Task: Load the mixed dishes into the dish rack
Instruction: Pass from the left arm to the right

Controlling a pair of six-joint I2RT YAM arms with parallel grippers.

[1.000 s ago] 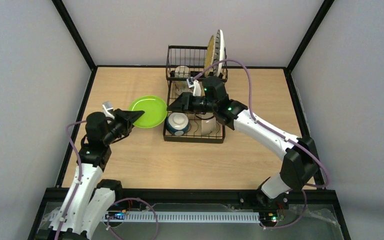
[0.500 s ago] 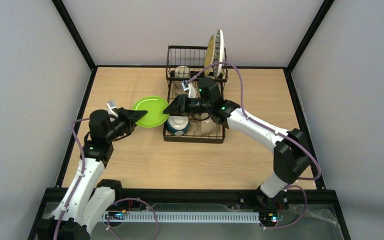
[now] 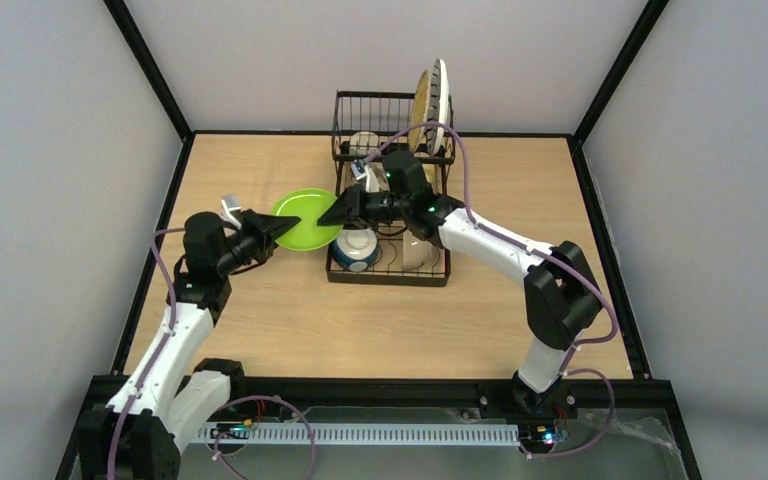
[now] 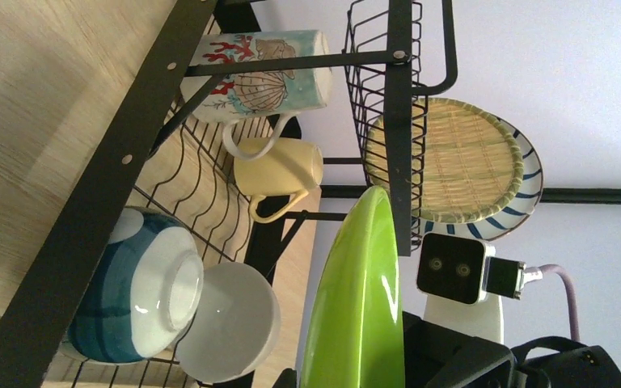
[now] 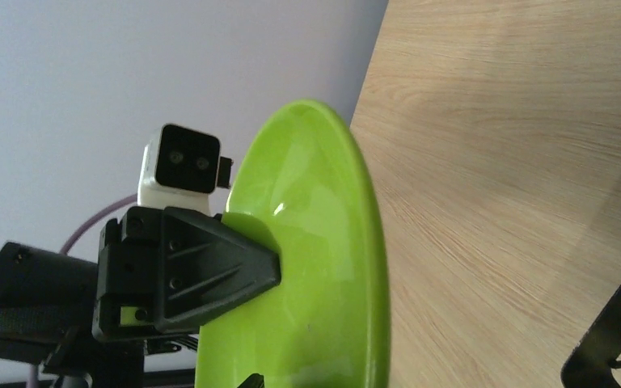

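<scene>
The green plate (image 3: pixel 309 215) is held roughly level above the table, just left of the black dish rack (image 3: pixel 388 272). My left gripper (image 3: pixel 278 228) is shut on its left rim; one finger (image 5: pixel 210 271) presses the plate's face (image 5: pixel 323 267). From the rack side my right gripper (image 3: pixel 332 213) reaches the plate's right rim, jaws open on either side of it. The lower tier holds a blue-outside bowl (image 4: pixel 121 299), a cream bowl (image 4: pixel 230 319), a yellow mug (image 4: pixel 279 170) and a patterned beige mug (image 4: pixel 259 73). A woven yellow plate (image 4: pixel 453 162) and a striped plate (image 4: pixel 525 186) stand upright in the upper basket.
The raised upper basket (image 3: pixel 380 125) stands at the back of the rack, with a pale dish below it. Black frame posts and grey walls close in the wooden table (image 3: pixel 290 320) on three sides. The right arm's purple cable (image 3: pixel 480 150) loops over the rack.
The right arm has swung left until its gripper meets the plate's right rim, and its jaws have narrowed. The left arm has carried the green plate a little right, toward the rack.
</scene>
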